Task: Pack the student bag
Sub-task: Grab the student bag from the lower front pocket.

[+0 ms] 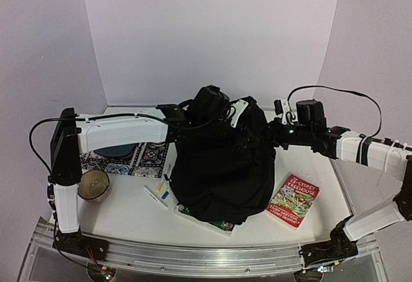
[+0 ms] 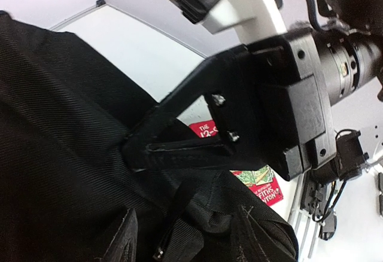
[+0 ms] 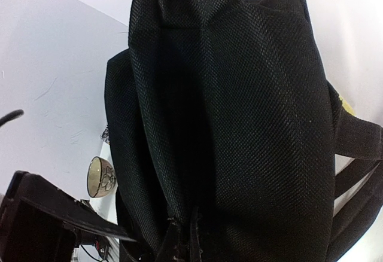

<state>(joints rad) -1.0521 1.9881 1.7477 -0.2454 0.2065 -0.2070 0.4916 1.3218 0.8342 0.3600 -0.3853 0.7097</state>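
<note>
Top external: soft, floppy bag [image 1: 219, 172] slumps on the bench [image 1: 122, 211]; left end effector [image 1: 215, 105] is at its top, and I cannot tell its spread. Left wrist: right end effector [image 2: 140, 151] pinches bag fabric. Right wrist: probably light; take hold at the seams or straps [image 3: 359, 142], since loose cloth would sag.

The student bag [image 1: 222, 172] sits in the middle of the desk [image 1: 129, 214]. A book [image 1: 293, 199] lies on the desk just to its right, apart from it. A second book [image 1: 212, 221] lies under the bag's near edge, mostly hidden. Pens [image 1: 159, 192] lie on the desk just left of the bag. Further left a bowl [image 1: 94, 184] stands beside the left arm's upright, with a mat [image 1: 145, 158] behind it. The right hand [image 3: 182, 244] meets the bag at its far right side.
</note>
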